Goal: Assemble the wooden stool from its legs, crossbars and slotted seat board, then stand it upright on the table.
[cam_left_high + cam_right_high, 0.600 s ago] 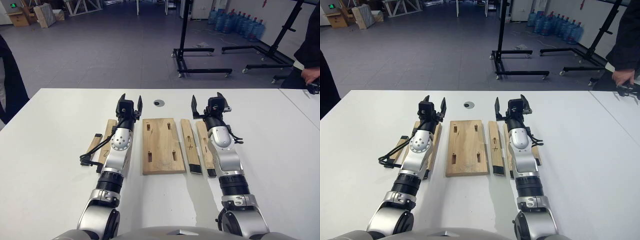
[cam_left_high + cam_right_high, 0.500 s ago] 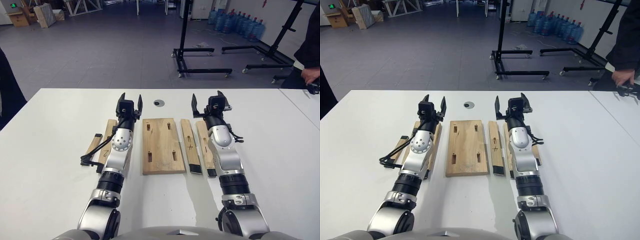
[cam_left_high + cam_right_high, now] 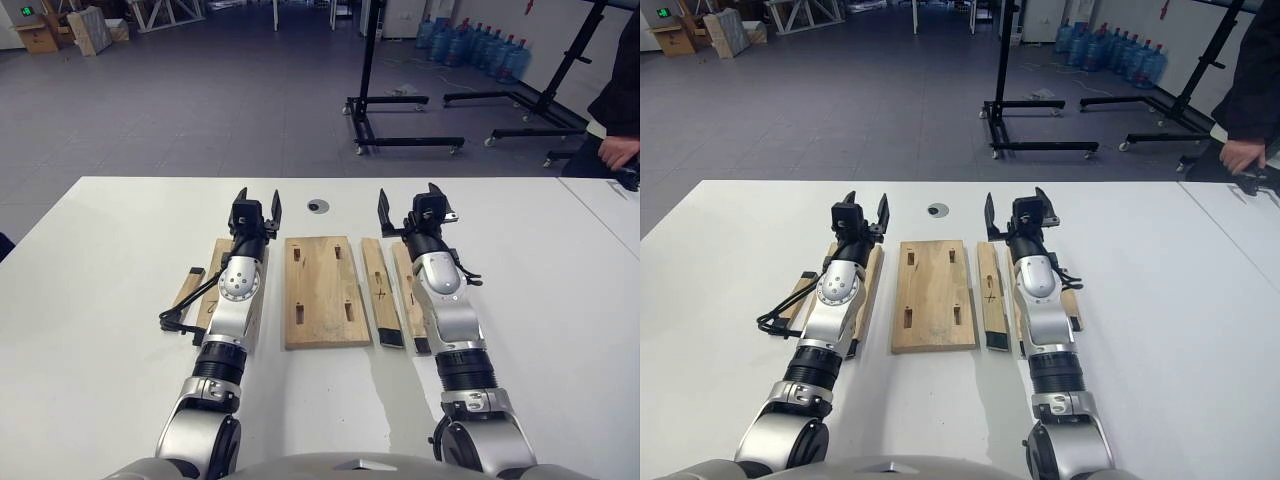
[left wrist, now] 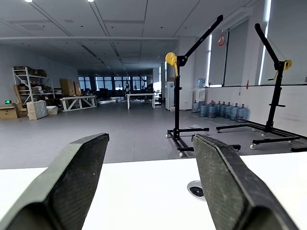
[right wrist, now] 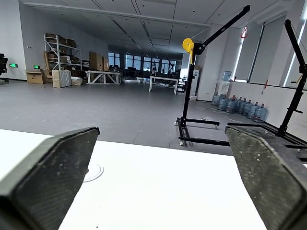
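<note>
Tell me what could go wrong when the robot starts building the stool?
1. Both arms lie over flat wooden pieces: the left arm over a plank, the right over another plank. Swinging sideways could shove them.
2. The left arm's black cable loops beside the thin stick and might snag it.
3. The narrow leg lies close to the seat board, so the open right gripper may bump the board.

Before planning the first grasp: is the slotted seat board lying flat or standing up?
Lying flat. The seat board lies broad face up on the table, all four slots showing and empty.
</note>
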You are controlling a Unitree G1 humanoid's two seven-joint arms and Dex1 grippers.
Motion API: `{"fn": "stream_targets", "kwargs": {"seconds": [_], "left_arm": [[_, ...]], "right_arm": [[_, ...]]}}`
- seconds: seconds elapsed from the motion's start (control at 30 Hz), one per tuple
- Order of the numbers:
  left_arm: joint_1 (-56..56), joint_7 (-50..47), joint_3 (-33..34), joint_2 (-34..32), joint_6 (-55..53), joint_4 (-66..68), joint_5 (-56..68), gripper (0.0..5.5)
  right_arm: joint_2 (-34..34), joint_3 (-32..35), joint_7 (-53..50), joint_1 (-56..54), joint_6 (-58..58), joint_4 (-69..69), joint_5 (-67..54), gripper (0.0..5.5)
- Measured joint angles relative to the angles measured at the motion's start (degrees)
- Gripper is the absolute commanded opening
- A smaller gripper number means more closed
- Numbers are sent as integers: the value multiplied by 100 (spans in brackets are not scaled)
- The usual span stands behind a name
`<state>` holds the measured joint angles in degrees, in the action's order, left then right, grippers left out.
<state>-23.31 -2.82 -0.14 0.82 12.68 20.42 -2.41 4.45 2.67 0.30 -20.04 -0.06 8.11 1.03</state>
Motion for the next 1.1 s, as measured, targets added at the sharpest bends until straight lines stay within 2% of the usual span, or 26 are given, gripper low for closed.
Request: {"fn": "stream_targets", "kwargs": {"seconds": [0.07,0.2,0.53,0.57,0.67,0.83,1.1], "left_arm": [[4,27,30,23,-1,-32,96,317],[37,49,38,34,0,-128,149,321],[53,53,28,35,0,-151,162,321],[54,73,28,35,0,-156,169,300],[84,166,30,34,31,-223,215,299],[112,212,41,25,14,-233,216,371],[119,68,24,19,-104,-237,85,371]], "right_arm": [[-9,6,0,10,-3,-20,-3,486],[-18,-8,103,71,-20,-130,-79,415],[-32,-22,73,96,-22,-177,-88,415],[-32,-22,70,96,-22,-177,-85,412],[-33,-24,59,96,-22,-178,-75,412],[-34,-29,15,98,-22,-182,-49,412],[46,54,34,183,58,-287,-102,412]]}}
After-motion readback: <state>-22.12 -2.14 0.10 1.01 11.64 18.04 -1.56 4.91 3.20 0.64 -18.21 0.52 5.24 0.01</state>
